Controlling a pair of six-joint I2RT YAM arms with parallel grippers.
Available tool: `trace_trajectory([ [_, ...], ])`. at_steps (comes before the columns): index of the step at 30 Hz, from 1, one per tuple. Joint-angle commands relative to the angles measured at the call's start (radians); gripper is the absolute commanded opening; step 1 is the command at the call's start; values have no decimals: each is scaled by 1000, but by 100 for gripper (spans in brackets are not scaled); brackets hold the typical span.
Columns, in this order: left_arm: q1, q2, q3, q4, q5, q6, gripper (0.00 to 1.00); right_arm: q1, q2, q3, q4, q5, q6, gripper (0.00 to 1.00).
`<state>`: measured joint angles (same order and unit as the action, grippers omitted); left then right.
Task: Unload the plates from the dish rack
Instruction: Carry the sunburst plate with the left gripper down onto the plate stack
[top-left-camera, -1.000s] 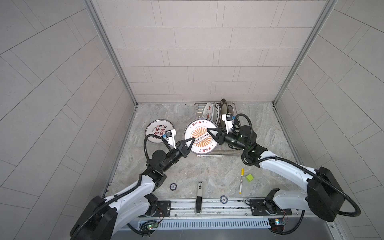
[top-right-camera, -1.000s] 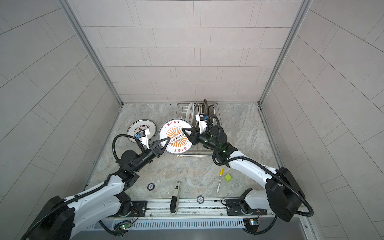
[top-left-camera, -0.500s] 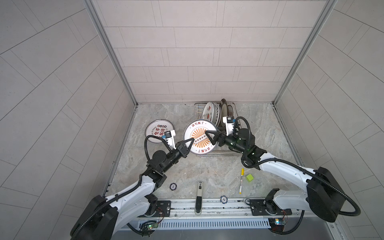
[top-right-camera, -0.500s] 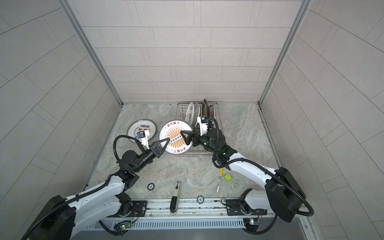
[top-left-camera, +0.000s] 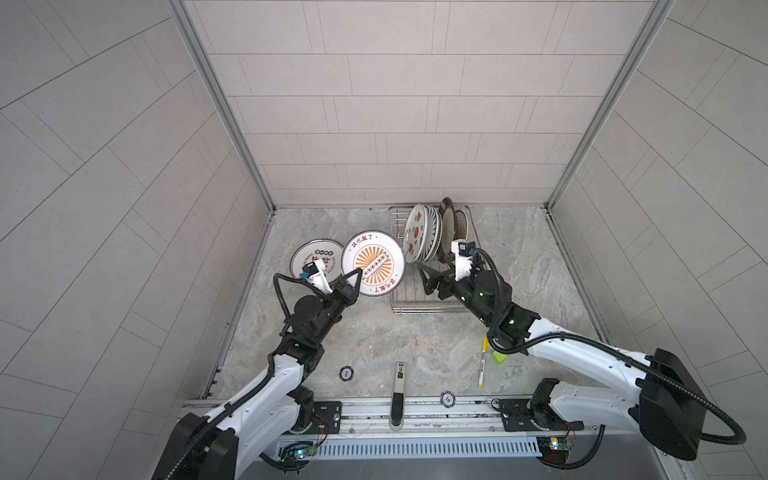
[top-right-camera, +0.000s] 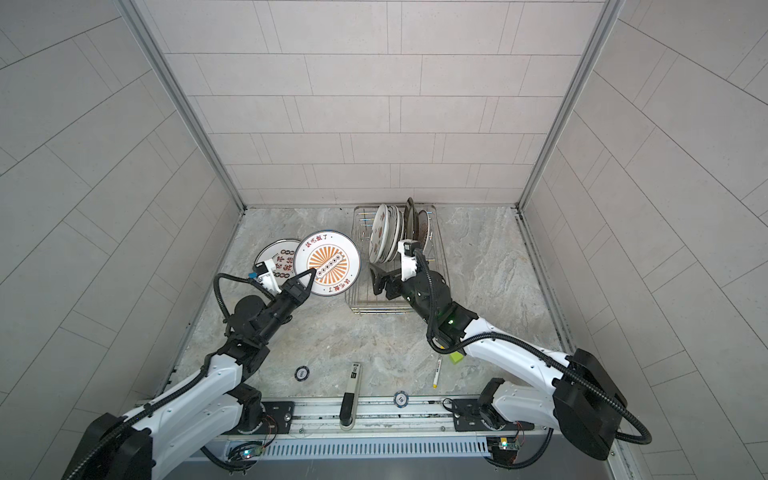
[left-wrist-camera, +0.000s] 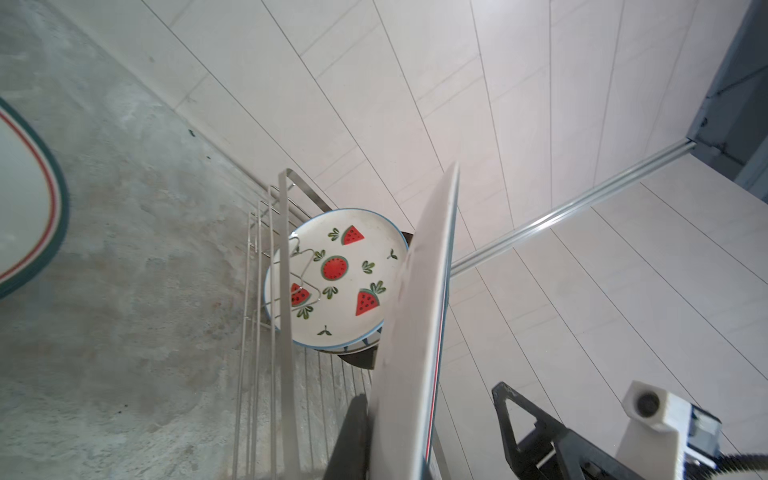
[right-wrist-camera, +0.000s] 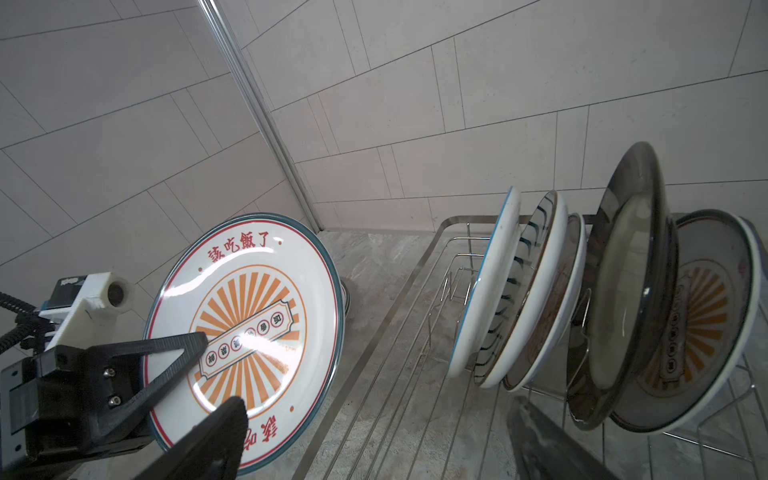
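In both top views the sunburst plate (top-left-camera: 372, 262) (top-right-camera: 332, 262) hangs tilted just left of the dish rack (top-left-camera: 432, 309) (top-right-camera: 374, 309). My left gripper (top-left-camera: 355, 276) (top-right-camera: 309, 276) is shut on its lower left rim. In the left wrist view this plate (left-wrist-camera: 415, 332) shows edge-on between the jaws. My right gripper (top-left-camera: 424, 281) (right-wrist-camera: 374, 449) stands open and empty over the rack's front half, clear of the held plate (right-wrist-camera: 257, 324). Several plates (top-left-camera: 419, 237) (right-wrist-camera: 486, 282) stand upright in the rack's far half, the nearest a watermelon plate (left-wrist-camera: 345, 274). Another plate (top-left-camera: 316, 259) lies flat on the table.
Near the front edge lie two poker chips (top-left-camera: 346, 373) (top-left-camera: 447, 399), a black and white tool (top-left-camera: 398, 390), a yellow pen (top-left-camera: 482, 361) and a green block (top-left-camera: 498, 356). Tiled walls close the table in on three sides, and the rack stands against the back wall.
My right gripper has opened, let go of the sunburst plate and drawn back over the rack. The left gripper has carried the plate a little to the left.
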<state>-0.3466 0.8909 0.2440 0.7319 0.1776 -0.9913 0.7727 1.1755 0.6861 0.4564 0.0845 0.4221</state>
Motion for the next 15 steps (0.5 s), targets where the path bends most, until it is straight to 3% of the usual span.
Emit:
trace_trajectory([
  [1, 32, -7, 21, -7, -73, -30, 3, 37, 36, 66, -40, 29, -103, 100],
  [7, 83, 49, 26, -20, -137, -70, 0, 97, 141, 214, -154, 2, -195, 99],
  [15, 174, 106, 25, -44, -156, -170, 0, 124, 283, 340, -194, -48, -208, 99],
])
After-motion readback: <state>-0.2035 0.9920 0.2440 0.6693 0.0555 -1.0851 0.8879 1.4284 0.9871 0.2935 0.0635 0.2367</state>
